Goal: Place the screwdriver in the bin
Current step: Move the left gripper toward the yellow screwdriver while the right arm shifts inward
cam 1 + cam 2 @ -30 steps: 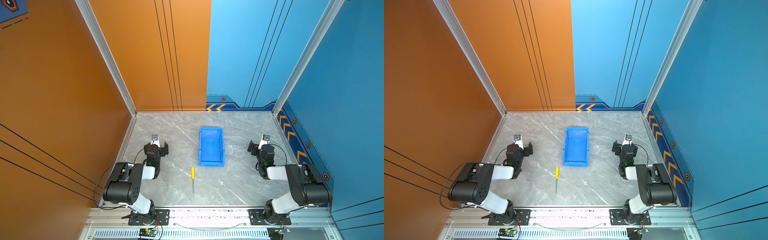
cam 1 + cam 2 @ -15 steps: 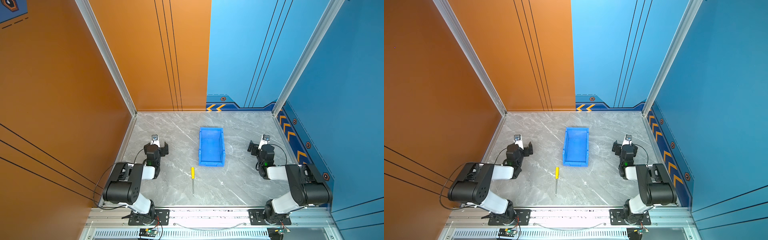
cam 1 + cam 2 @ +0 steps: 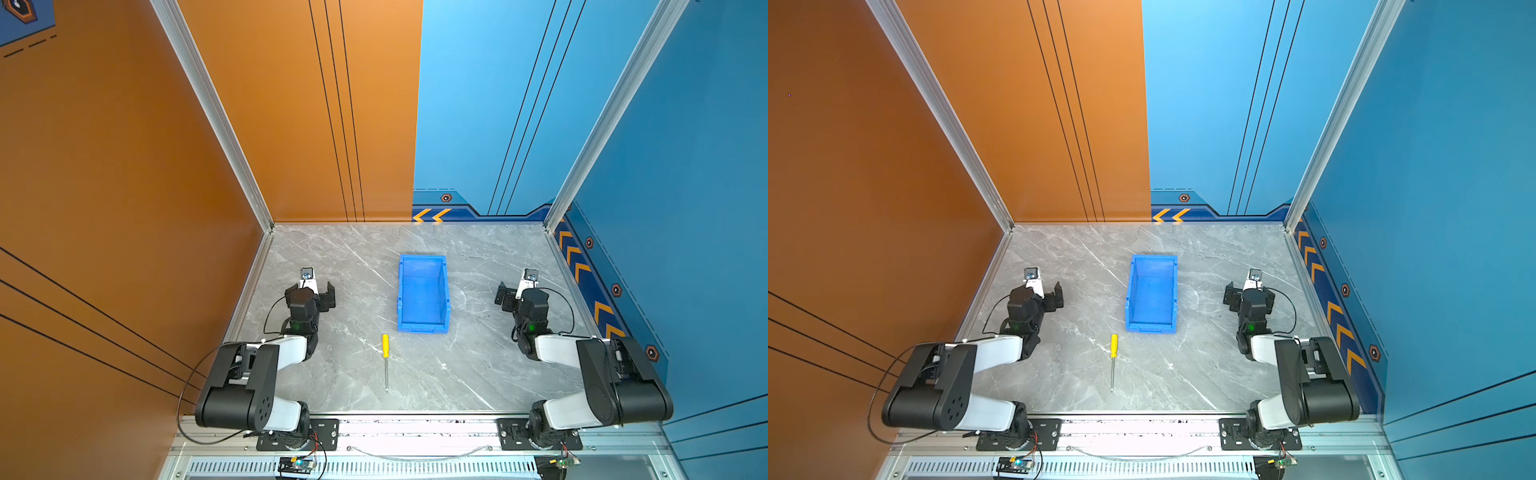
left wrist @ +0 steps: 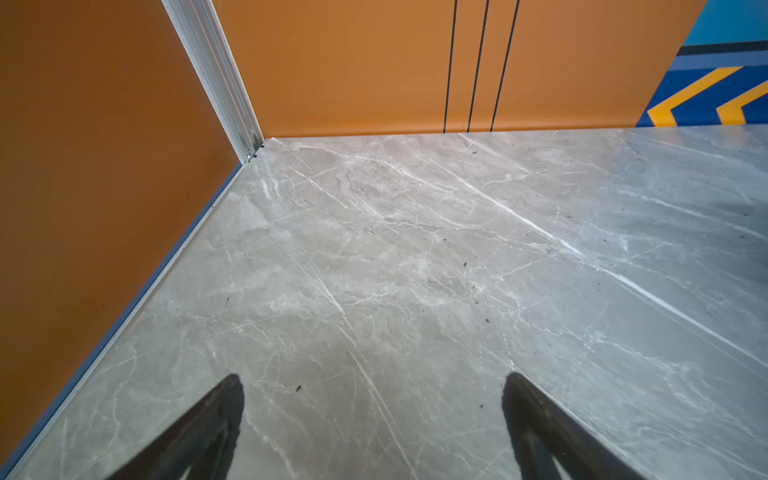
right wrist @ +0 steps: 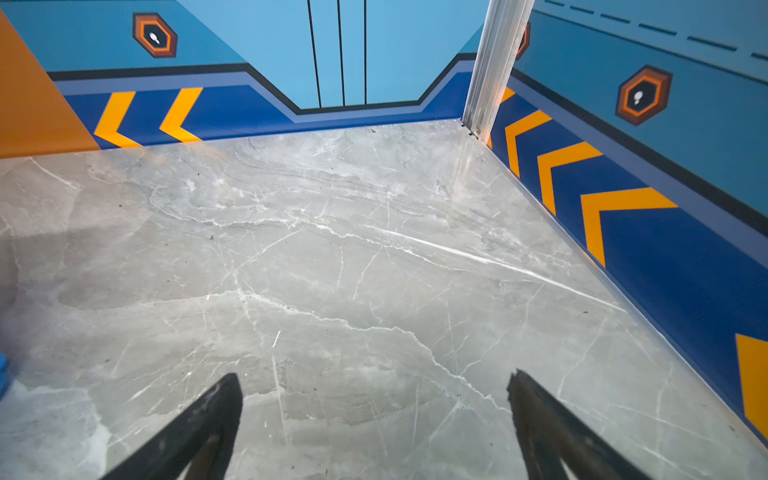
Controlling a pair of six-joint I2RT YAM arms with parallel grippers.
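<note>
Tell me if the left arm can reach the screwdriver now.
Probably yes: the screwdriver lies flat on bare tabletop, apart from the bin, with nothing between it and the open left gripper.

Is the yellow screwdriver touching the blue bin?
Apart. In both top views, bare grey table shows between the screwdriver and the near corner of the bin.

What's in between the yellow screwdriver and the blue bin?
Nothing: only a strip of bare grey tabletop separates the screwdriver from the bin, seen in both top views.
</note>
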